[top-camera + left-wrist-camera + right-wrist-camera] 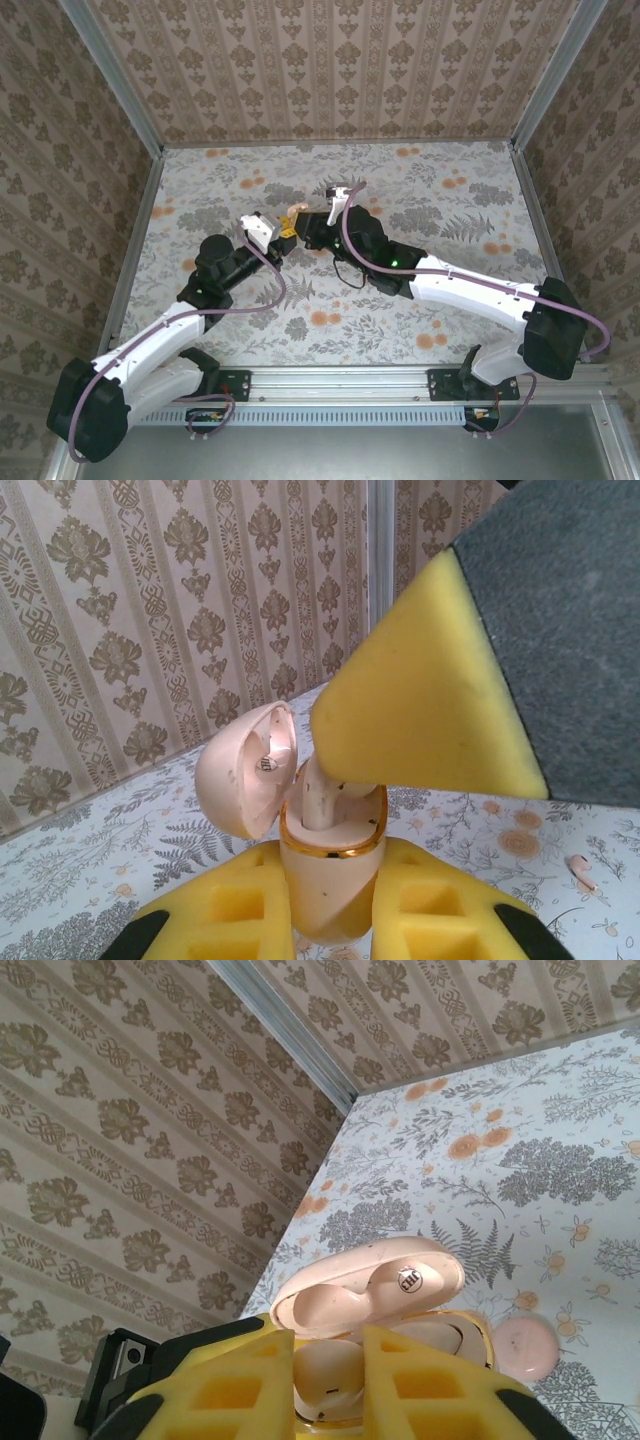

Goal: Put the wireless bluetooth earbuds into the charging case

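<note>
The earbud (320,795) looks feather-light, hard and glossy. I'd guess it slips easily and wants a gentle pinch on the end that sticks up, with no real force. It is pale pink and stands upright in the mouth of the charging case (330,885), not yet sunk flush as far as I can see. The case is the same speckled pink with a gold rim (330,850), and its lid (245,770) is tipped open to one side. The right gripper (328,1350) reaches over the case, its yellow foam fingers opening to let go of that earbud. The left gripper (330,910) clamps the case's body from below. A second earbud (581,872) lies on the floral table (100,880), well clear of the case.
</note>
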Motion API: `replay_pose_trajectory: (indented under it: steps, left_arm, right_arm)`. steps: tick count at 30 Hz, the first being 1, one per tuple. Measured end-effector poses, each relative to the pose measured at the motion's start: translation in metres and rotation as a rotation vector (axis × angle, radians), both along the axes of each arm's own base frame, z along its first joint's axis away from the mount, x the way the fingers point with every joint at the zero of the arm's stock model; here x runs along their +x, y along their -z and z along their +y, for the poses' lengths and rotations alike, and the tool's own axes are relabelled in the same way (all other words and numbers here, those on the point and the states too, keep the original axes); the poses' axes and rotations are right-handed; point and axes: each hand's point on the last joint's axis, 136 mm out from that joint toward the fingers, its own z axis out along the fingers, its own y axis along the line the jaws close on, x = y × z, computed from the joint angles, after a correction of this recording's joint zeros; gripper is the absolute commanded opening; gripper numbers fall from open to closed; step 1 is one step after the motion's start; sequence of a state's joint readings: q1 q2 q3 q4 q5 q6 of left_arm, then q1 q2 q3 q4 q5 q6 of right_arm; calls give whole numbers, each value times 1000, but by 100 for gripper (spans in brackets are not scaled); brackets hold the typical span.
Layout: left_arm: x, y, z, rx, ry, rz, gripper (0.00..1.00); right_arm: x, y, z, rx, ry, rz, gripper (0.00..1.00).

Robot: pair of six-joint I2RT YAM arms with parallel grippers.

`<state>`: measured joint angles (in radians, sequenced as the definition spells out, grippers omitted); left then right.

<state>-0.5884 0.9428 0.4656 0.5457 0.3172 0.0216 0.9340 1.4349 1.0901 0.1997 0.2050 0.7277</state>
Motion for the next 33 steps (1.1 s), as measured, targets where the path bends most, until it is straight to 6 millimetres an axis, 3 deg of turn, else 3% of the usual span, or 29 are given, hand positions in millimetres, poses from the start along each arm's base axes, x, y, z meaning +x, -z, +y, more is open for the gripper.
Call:
replay_pose_trajectory:
  steps: [4, 10, 15, 19, 23, 27, 30, 33]
  left_arm:
    - [1, 0, 1, 0, -7, -1, 0]
    - [0, 0, 0, 0, -1, 0, 0]
    - [-3, -6, 1, -11, 5, -16, 0]
    - [-10, -8, -2, -15, 47, -16, 0]
    - [-20, -9, -8, -11, 129, 6, 0]
    - [-30, -19, -13, -37, 231, 18, 0]
    - [-37, -23, -20, -58, 312, 51, 0]
    - [-41, -26, -29, -76, 388, 91, 0]
  right_arm:
    - [0, -3, 4, -17, -19, 7, 38]
    - [-4, -4, 1, -62, -28, 31, 47]
    - [-9, -12, -21, -100, -8, 56, 49]
    - [-5, -35, -45, -77, 13, 50, 49]
    - [11, -58, -77, -34, 34, 48, 45]
    - [27, -62, -100, 7, 25, 90, 36]
    - [32, -50, -94, 46, -45, 163, 30]
    - [31, -28, -67, 87, -173, 262, 23]
